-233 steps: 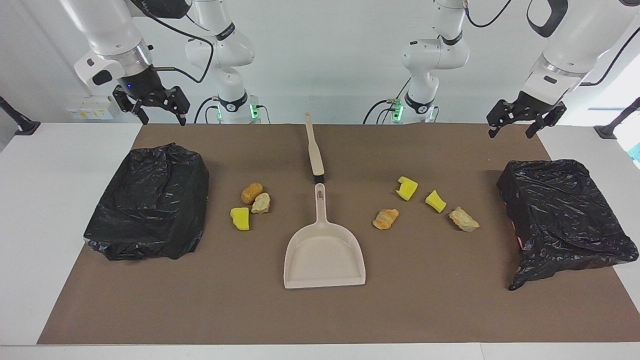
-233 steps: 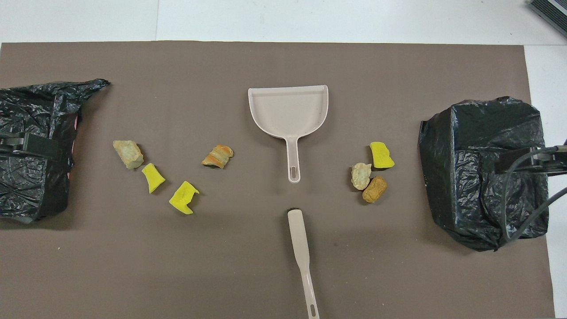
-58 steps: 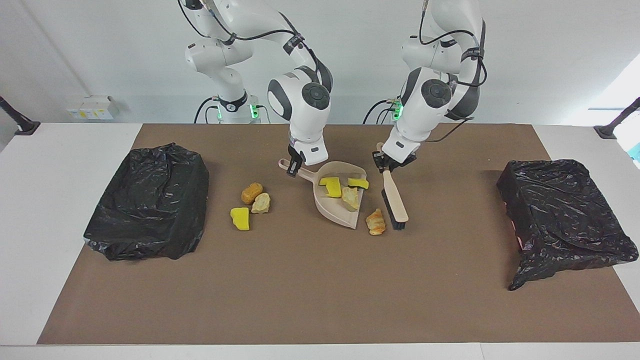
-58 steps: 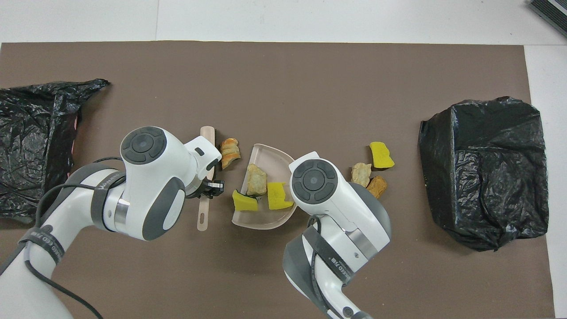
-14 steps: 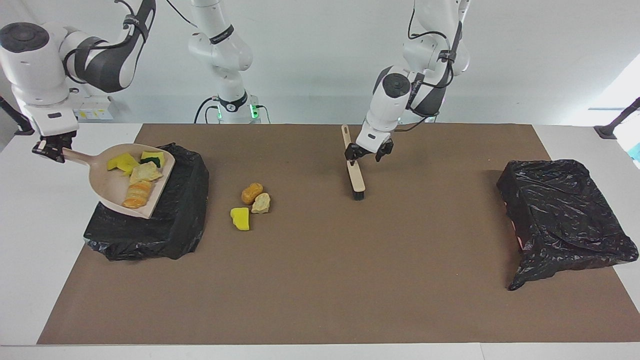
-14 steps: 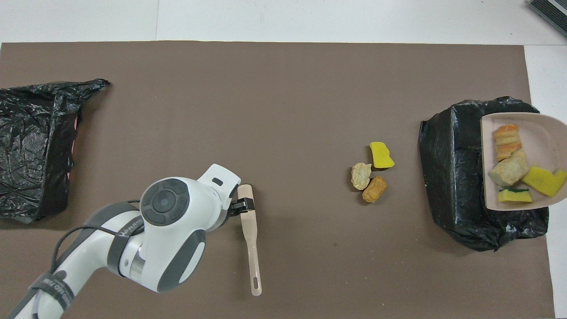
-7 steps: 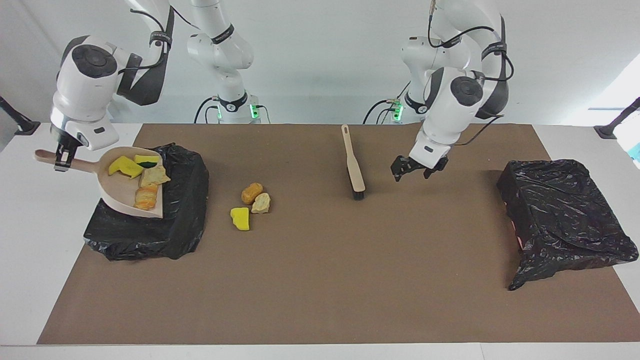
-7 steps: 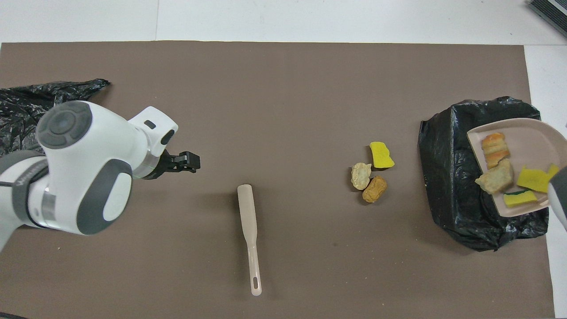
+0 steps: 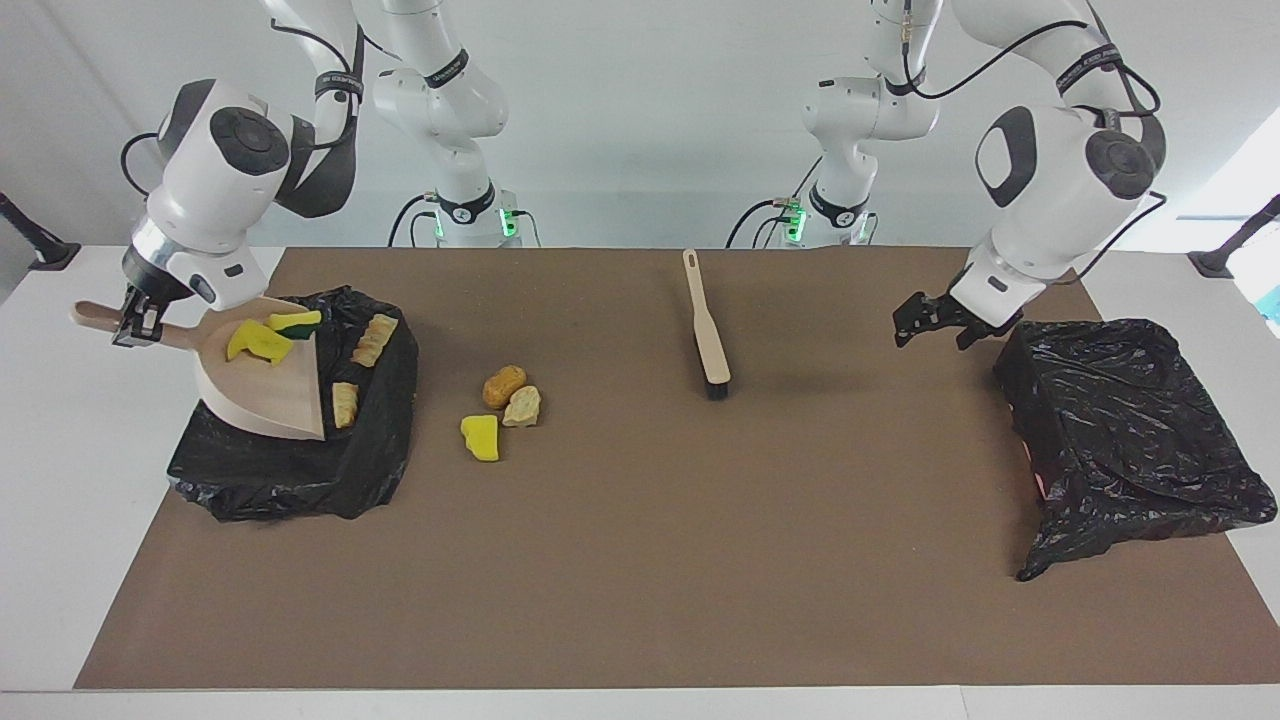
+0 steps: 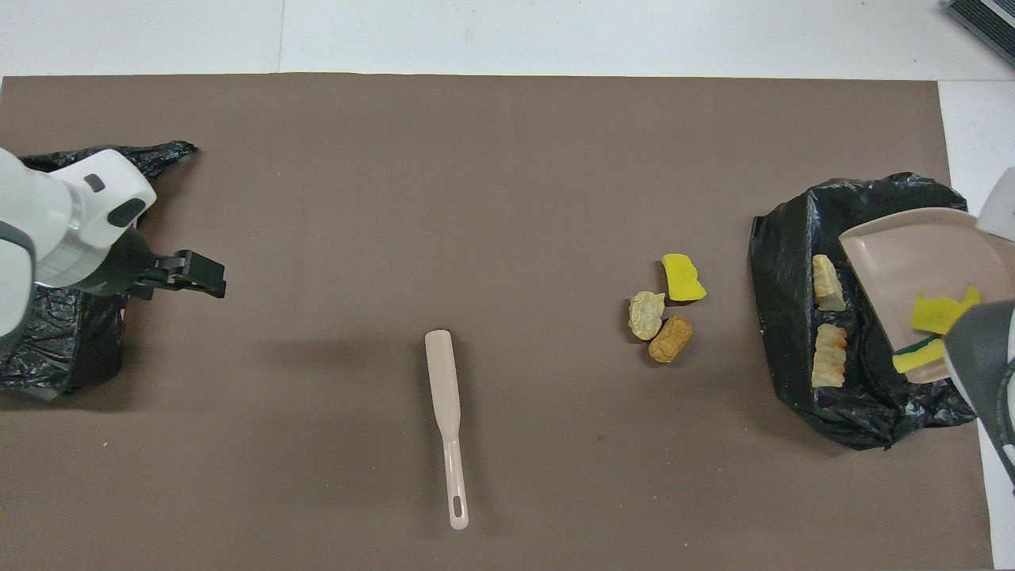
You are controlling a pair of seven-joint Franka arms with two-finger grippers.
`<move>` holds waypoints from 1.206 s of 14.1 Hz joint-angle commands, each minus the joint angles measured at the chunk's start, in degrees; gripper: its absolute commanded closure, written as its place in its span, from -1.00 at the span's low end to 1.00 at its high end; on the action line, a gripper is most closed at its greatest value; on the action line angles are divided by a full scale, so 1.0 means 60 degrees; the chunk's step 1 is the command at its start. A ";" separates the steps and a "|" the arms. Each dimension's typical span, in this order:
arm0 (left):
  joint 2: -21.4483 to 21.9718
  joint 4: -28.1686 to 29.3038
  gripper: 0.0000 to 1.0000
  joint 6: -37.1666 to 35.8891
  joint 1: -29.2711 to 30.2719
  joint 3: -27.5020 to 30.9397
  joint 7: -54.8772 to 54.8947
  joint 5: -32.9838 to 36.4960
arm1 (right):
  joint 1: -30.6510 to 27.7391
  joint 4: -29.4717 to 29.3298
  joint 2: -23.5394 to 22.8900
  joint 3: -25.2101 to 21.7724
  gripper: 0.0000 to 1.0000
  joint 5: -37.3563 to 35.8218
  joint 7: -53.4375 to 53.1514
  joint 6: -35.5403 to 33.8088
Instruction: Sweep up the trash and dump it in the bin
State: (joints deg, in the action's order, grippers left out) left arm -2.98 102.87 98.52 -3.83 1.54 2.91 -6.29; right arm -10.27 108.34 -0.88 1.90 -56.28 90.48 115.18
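A brush [image 9: 706, 325] lies on a mat [image 9: 640, 560] about midway between two bag-lined bins. Three trash lumps [image 9: 503, 405] sit clustered between the brush and the bin [image 9: 300, 470] at the right arm's end. A tilted dustpan [image 9: 268, 385] rests over that bin with two lumps in it, and two more lumps [image 9: 362, 365] lie on the bin's bag beside the pan's lip. The other bin [image 9: 1130, 430] sits at the left arm's end, well apart from the brush.

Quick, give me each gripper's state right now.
Left gripper: open, empty, in the air beside the bin at the left arm's end.
Right gripper: shut on the dustpan handle, tipping it over the other bin.
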 commanded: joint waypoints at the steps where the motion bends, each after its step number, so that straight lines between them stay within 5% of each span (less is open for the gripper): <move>1: -0.0104 -0.1072 -1.00 -0.1052 0.0287 -0.0139 0.0233 0.0096 | 0.0290 0.0385 0.0483 0.0020 1.00 -0.0756 -0.0534 -0.0402; 5: 0.0056 -0.1808 -1.00 -0.1508 0.0331 -0.0124 0.0203 0.0199 | 0.0568 0.0635 0.0718 0.0049 1.00 -0.1093 -0.0593 -0.0664; 11: 0.0657 -0.1662 -1.00 -0.1435 0.0389 -0.0095 0.0131 0.0506 | 0.2060 0.0373 0.0982 0.0122 1.00 -0.1811 -0.1003 -0.2741; 14: 0.0847 -0.1371 -1.00 -0.1436 0.0419 -0.0081 0.0159 0.0506 | 0.2999 -0.0169 0.0997 0.0399 1.00 -0.1520 -0.1309 -0.4614; 17: 0.0848 -0.1369 -1.00 -0.1435 0.0404 -0.0081 0.0159 0.0594 | 0.3045 -0.1193 0.1055 0.1176 1.00 0.0175 -0.2141 -0.6229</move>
State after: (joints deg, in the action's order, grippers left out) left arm 0.52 93.01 90.12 -1.93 1.38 4.19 -3.89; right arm 8.31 104.85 4.96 7.15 -60.36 80.56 81.90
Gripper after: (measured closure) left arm 0.000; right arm 0.683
